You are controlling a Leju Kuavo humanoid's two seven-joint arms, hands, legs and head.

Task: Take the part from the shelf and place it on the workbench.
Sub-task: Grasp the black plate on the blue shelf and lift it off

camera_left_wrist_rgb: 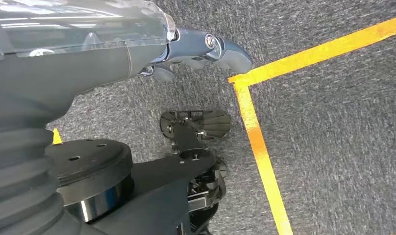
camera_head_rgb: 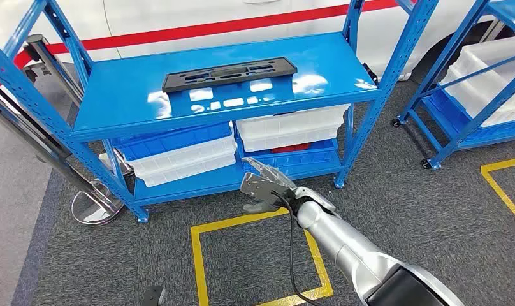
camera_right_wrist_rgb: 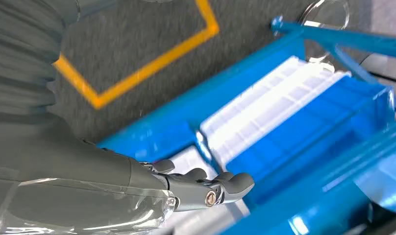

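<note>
From the head view, a blue metal shelf stands on grey carpet. A flat black part with several cut-out slots lies on the shelf's top level, toward the back and roughly centred, with nothing touching it. On the lower level sit white bins and blue bins, stacked side by side. The right hand on its silver arm reaches up from the lower right and hangs in the air in front of the shelf's lower level, well below the part. Its fingers are loosely apart and it holds nothing. Yellow tape marks a square on the carpet under the arm. A second blue shelf with white bins stands at the far right.

In the left wrist view, the left hand hangs above the grey carpet beside a corner of yellow tape. It holds nothing; I cannot tell how far its fingers are closed.

In the right wrist view, the right hand is close to the blue shelf frame, fingers gently curved and empty, near a white bin.
</note>
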